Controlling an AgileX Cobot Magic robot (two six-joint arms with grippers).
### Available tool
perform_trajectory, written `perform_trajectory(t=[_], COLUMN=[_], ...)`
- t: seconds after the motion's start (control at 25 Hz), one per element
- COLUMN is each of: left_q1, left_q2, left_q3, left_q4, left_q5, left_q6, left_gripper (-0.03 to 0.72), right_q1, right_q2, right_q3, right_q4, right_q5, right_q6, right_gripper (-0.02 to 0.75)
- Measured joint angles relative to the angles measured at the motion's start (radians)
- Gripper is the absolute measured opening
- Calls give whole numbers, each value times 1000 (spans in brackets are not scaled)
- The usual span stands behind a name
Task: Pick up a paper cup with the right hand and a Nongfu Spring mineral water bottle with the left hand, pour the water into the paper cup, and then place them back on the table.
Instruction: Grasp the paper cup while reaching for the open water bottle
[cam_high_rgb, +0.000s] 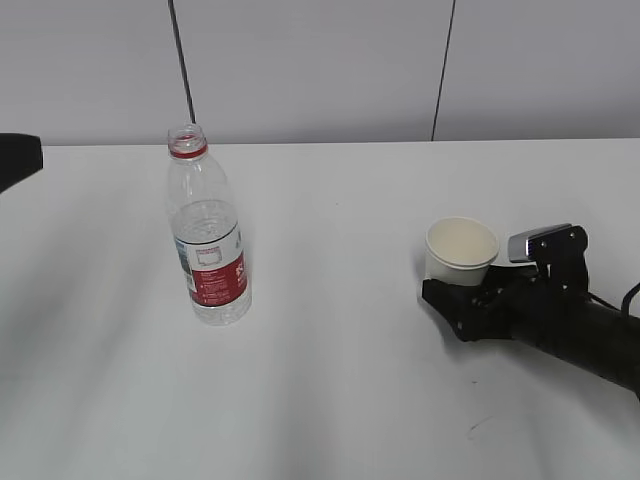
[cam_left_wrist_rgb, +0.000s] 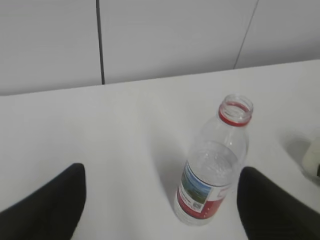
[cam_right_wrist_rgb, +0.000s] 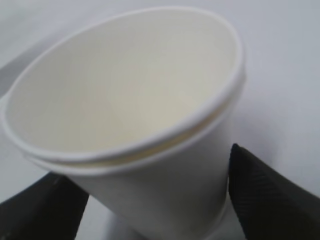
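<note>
White table (cam_high_rgb: 330, 400) holds uncapped, red-labelled bottle (cam_high_rgb: 207, 236), writing unreadable; plain cup (cam_high_rgb: 461, 251).

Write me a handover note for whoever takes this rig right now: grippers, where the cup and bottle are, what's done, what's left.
Right hand: fingers either side of the paper cup; closure on it unconfirmed.
Left hand: open, empty, raised, still away from the Nongfu Spring mineral water bottle.
Bottle stands upright, uncapped, on the table; cup looks empty.
Done: right hand's approach.
Left: left hand's approach, grasp both, lift, pour, set down.
</note>
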Motion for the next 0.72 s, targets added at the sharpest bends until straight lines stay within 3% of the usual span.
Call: perform_trajectory(t=[0.28,0.72], left_q1=[-72,-83], left_q2=[1,70], left_q3=[60,210], left_q4=[-14,-12], left_q5=[-26,-327], left_q6=[0,0], left_gripper=[553,540], right_q1=[0,2], right_q2=[2,2], right_q3=[0,0], right_q4=[0,46], right_q5=[0,0], right_q6=[-2,-2], right_gripper=[638,621])
